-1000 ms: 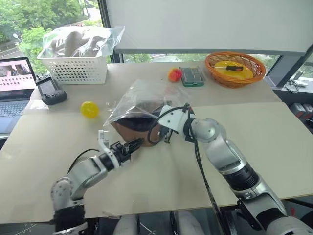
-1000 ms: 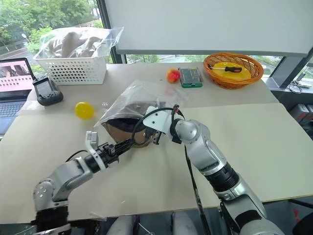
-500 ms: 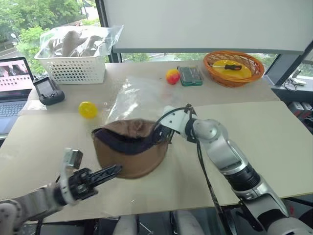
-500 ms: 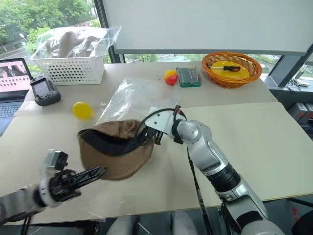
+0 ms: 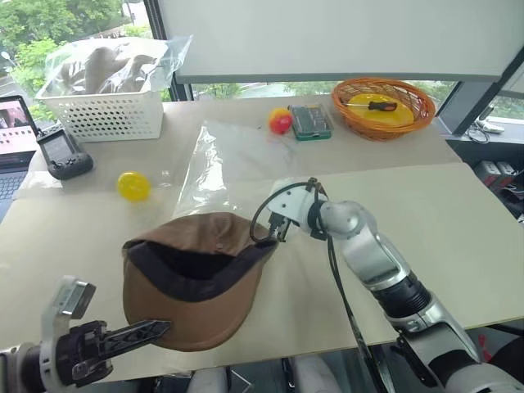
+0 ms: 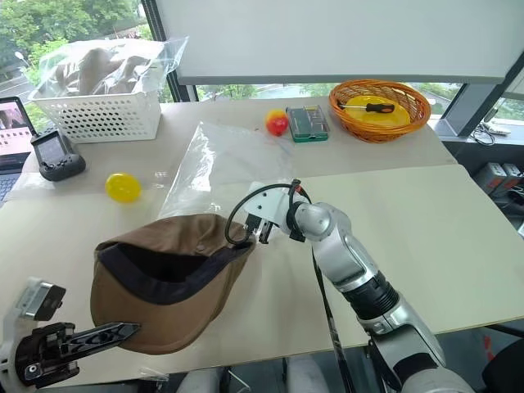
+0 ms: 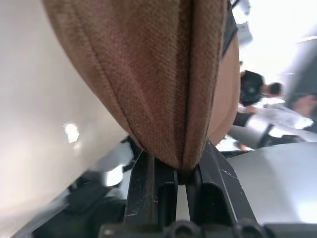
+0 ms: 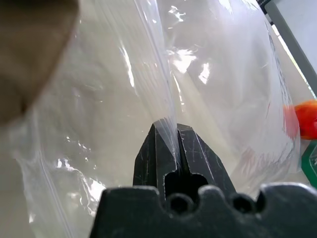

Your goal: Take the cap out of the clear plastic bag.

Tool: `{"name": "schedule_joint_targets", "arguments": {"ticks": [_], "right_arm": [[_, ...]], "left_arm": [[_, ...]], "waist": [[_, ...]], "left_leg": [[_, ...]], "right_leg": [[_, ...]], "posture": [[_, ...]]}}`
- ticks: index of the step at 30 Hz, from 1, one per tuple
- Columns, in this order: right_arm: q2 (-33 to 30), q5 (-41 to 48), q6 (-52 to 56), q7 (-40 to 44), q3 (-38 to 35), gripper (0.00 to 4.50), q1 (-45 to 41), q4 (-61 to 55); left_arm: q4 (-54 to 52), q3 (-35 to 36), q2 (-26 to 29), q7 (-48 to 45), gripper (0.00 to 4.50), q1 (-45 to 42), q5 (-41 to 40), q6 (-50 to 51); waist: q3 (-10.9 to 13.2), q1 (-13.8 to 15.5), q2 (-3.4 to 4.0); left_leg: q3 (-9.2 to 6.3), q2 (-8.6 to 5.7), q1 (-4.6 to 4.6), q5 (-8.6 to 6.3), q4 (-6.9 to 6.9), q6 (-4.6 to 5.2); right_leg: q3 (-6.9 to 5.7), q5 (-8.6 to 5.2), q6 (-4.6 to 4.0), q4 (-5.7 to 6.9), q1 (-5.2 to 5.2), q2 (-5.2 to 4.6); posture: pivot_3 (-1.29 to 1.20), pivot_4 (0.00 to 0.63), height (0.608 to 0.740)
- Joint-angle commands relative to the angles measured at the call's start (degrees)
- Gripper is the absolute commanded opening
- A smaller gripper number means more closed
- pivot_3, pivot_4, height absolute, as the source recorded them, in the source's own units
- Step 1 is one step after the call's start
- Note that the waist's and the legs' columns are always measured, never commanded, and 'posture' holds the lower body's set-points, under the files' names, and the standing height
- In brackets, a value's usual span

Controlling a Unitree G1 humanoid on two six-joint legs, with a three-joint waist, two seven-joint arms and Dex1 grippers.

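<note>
Pale tabletop (image 5: 458,229) runs beneath tall windows. Near its middle lies the clear plastic bag (image 5: 225,164), flat and glossy; the right gripper (image 8: 167,130) is clamped on the bag's near edge, fingers together. At seven o'clock from the bag, the cap (image 5: 192,274) hangs outside it, brown with its dark lining facing up. The left gripper (image 7: 181,168) pinches the cap's rim between narrow fingers. A white basket (image 5: 102,115) sits at ten o'clock, an orange basket (image 5: 381,94) at one o'clock.
</note>
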Motion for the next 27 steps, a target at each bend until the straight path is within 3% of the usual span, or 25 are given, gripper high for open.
{"name": "schedule_joint_targets", "arguments": {"ticks": [1,12,18,22,27], "right_arm": [[-0.15,0.73,-2.57,0.21,-1.35,0.00,-1.57,0.18],[-1.03,1.20,-6.49,1.09,-1.87,0.00,-2.61,4.00],[-1.36,1.27,-9.49,1.15,-1.83,0.00,-3.62,7.34],[-1.35,1.28,-10.68,1.20,-1.89,0.00,-4.18,8.59],[-1.72,1.10,-11.00,1.45,-1.97,0.00,-4.66,8.73]], "left_arm": [[-0.07,4.79,-2.62,-2.20,0.05,2.07,1.06,-1.79],[-1.62,10.83,-8.64,-3.47,0.05,7.87,2.12,-4.58],[7.11,17.38,-8.10,-2.80,0.05,7.72,0.42,-6.45],[6.13,16.37,-8.78,-0.94,0.05,5.51,0.35,-8.11],[3.67,7.38,-9.06,7.40,0.05,-5.58,0.32,-12.52]], "waist": [[0.00,0.15,0.00],[0.00,0.60,-0.02],[0.00,0.97,-0.02],[0.00,1.05,-0.02],[-0.03,1.44,-0.06]], "left_leg": [[0.00,0.00,0.00,0.00,0.01,0.00],[-0.01,-0.02,0.09,0.01,0.23,-0.01],[-0.04,0.02,0.12,0.01,0.30,-0.01],[-0.02,-0.02,0.10,0.01,0.30,-0.01],[-0.06,-0.03,0.12,0.01,0.37,-0.01]], "right_leg": [[0.00,0.00,0.01,-0.01,0.02,0.00],[0.00,-0.14,0.11,0.09,0.17,-0.03],[-0.03,-0.20,0.11,0.15,0.18,0.02],[-0.01,-0.14,0.10,0.13,0.20,-0.02],[-0.03,0.00,0.05,0.17,0.27,-0.02]], "posture": [[0.00,0.150,0.736],[0.00,0.150,0.736],[0.00,0.150,0.736],[0.00,0.150,0.736],[0.00,0.150,0.736]]}}
